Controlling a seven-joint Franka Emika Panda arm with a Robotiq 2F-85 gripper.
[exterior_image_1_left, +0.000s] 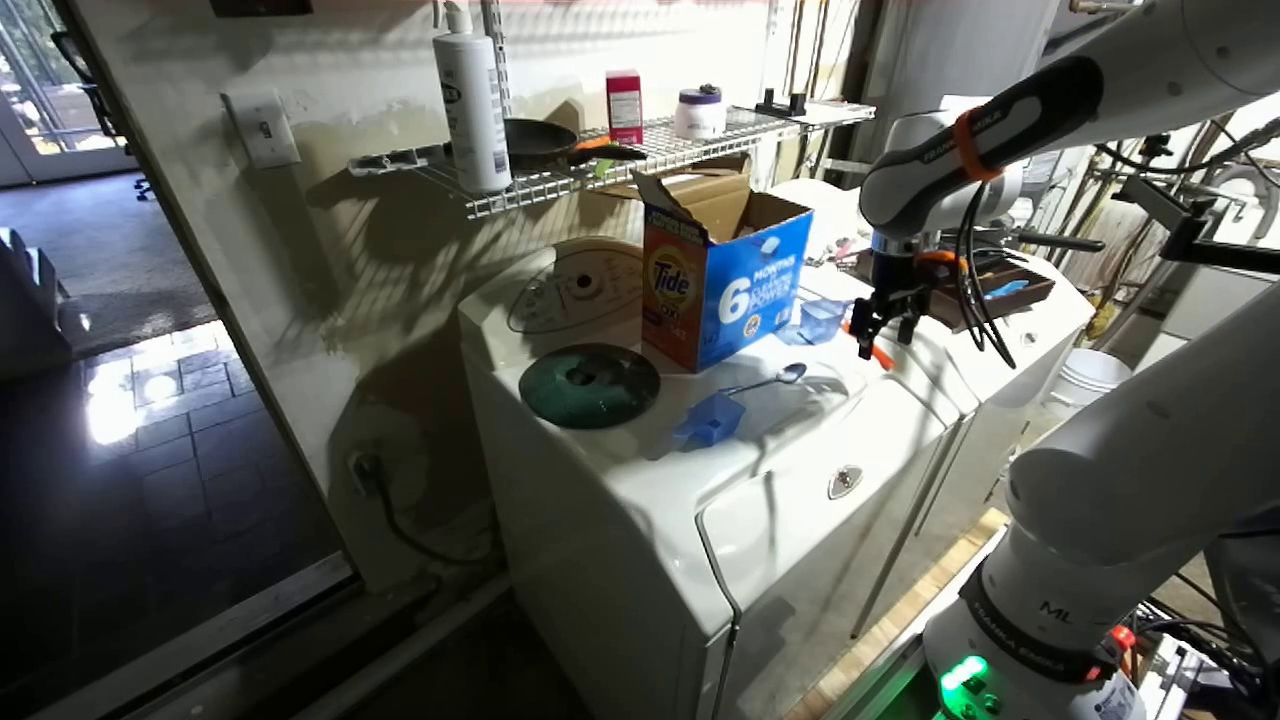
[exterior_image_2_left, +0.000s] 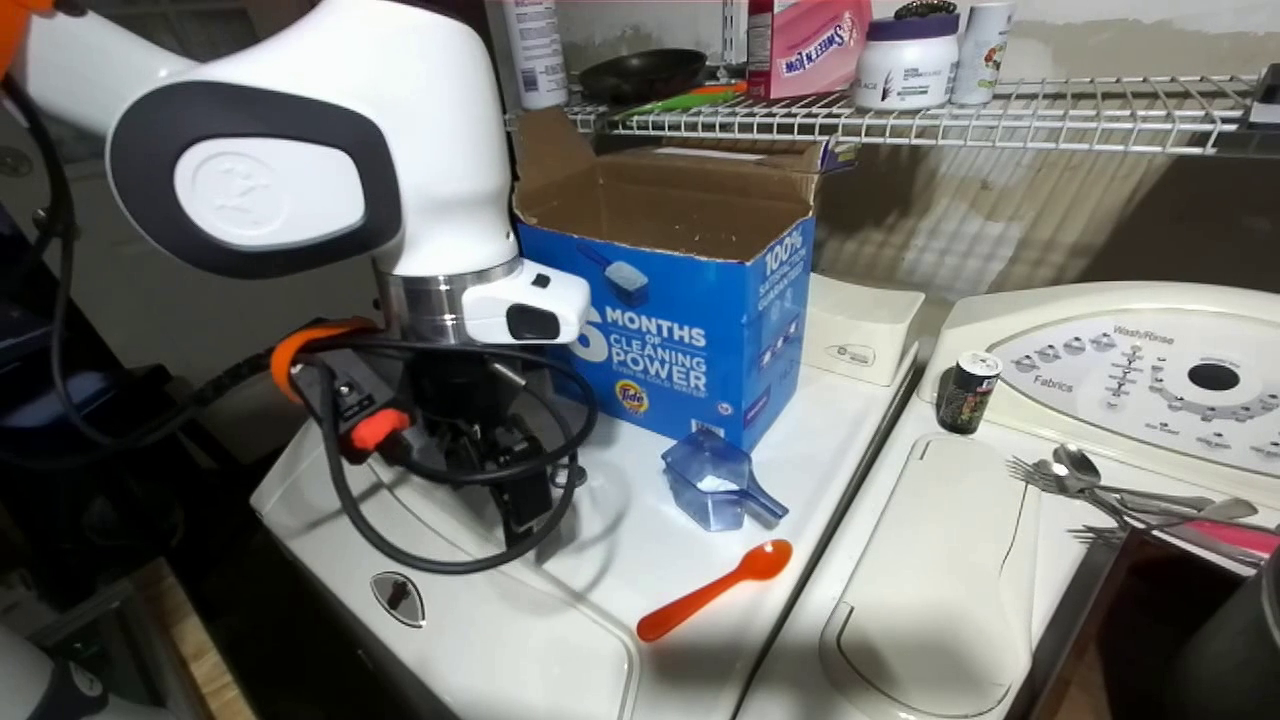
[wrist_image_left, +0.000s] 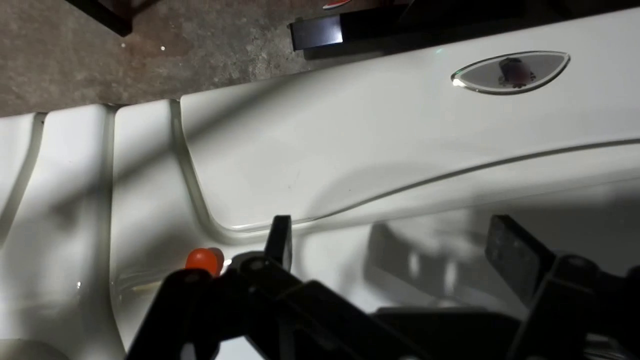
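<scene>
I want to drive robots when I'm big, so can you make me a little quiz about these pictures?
1. True or false: the hand is shut tight.
2. In an exterior view, what color is the spoon lying near the blue scoop? A) green, B) orange, C) purple.
3. Fill in the missing word: the big box says "6 months of cleaning ____".

Key: 1. False, it is open and holds nothing. 2. B. 3. Power.

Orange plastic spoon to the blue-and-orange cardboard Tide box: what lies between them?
A translucent blue plastic scoop lies between the spoon and the box, as seen in an exterior view.
</scene>
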